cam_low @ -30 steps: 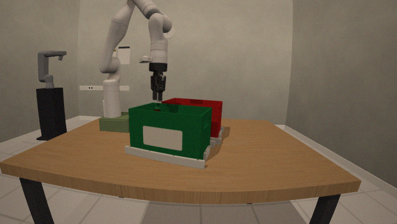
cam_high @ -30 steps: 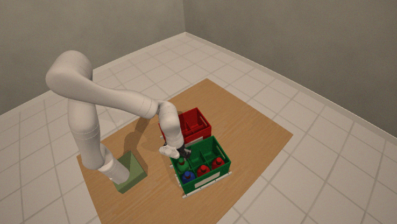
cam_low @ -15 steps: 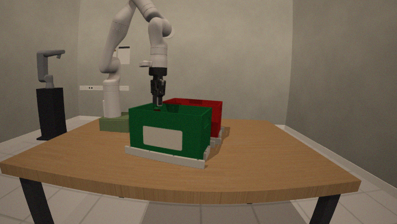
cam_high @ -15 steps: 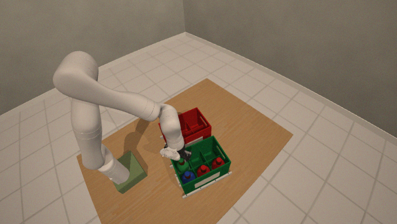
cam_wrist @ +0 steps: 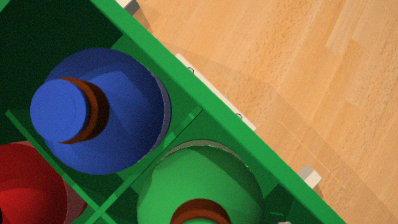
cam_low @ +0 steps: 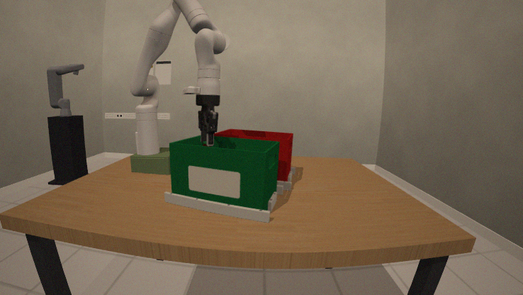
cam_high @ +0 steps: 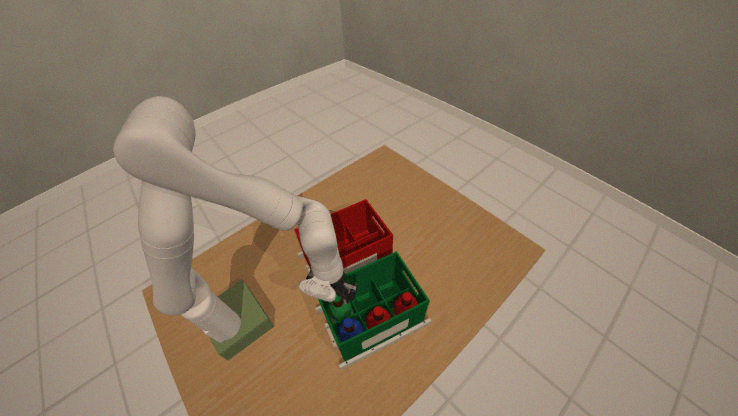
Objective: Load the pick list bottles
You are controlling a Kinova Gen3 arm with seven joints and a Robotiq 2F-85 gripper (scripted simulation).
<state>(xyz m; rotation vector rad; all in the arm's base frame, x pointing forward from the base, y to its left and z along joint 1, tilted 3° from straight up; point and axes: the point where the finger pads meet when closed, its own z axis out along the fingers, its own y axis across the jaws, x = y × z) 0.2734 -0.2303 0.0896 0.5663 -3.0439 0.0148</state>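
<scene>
Top view: the bench [cam_high: 465,248] [cam_low: 329,234] [cam_wrist: 325,50] carries everything, and from where I stand the arm [cam_high: 165,217] [cam_low: 146,127] bends across it from 9 o'clock, reaching down from above, presumably to spare the crate walls. The green crate [cam_high: 423,305] [cam_low: 256,179] [cam_wrist: 165,65] sits level; the red crate [cam_high: 385,249] [cam_low: 285,157] lies towards its 11 o'clock, its visible cells empty. Pale rails [cam_high: 385,343] [cam_low: 220,210] [cam_wrist: 215,90] hug the crates' feet, likely to check sliding.

The hand [cam_high: 345,295] [cam_low: 206,142] is released, fingers partly spread, low over the green bottle [cam_high: 341,311] [cam_wrist: 200,172]; I judge that narrower spread suits the tight cell. That bottle stands at 9 o'clock in the green crate, the blue bottle [cam_high: 349,329] [cam_wrist: 107,120] between 7 and 8, one red bottle [cam_high: 378,316] [cam_wrist: 32,175] at 6, another red bottle [cam_high: 405,304] at 3, dividers keeping them apart. I cannot make out the pick list. Gripping off-centre could tip the bottle.
</scene>
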